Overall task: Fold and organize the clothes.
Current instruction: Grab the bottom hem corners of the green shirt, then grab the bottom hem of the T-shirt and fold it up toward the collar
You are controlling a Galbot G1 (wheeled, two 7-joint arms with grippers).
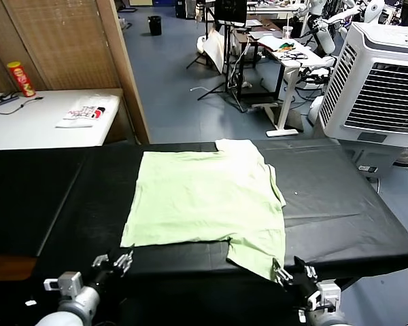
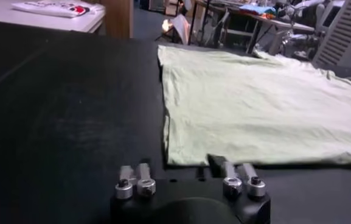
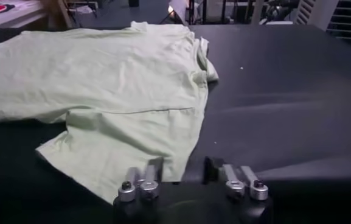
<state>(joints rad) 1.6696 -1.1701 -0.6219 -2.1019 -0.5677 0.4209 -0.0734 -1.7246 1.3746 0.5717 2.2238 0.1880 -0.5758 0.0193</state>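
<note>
A workshop floor stretches out behind, and up front a long black table point(image 1: 340, 204) fills the view. On it lies the pale green polo shirt point(image 1: 204, 197), spread flat and partly folded, back side up, with one sleeve flap hanging toward the near edge.

The right gripper point(image 1: 290, 275) sits at that near edge, low and just off the sleeve's bottom corner. From its own wrist camera the right gripper point(image 3: 190, 182) shows one finger pair over the hem of the sleeve and the other over bare black cloth, so the fabric edge lies right at its fingers point(image 3: 140, 185). Whether cloth is pinched cannot be told from the frames; the jaws are nearly shut and still closing.

The left gripper point(image 1: 115, 260) waits at the near edge too, just short of the shirt's other front corner. In the left wrist view the left gripper point(image 2: 187, 181) stands with its fingers point(image 2: 236, 179) apart, one pair on black table, the other right beside the hem — nothing between them.

Farther out past the left gripper, a white side table point(image 1: 27, 125) carries a folded white item with red-black print point(image 1: 85, 114) and a red can point(image 1: 20, 78). Beyond the right gripper stands a big white cooler unit point(image 1: 377, 81).
</note>
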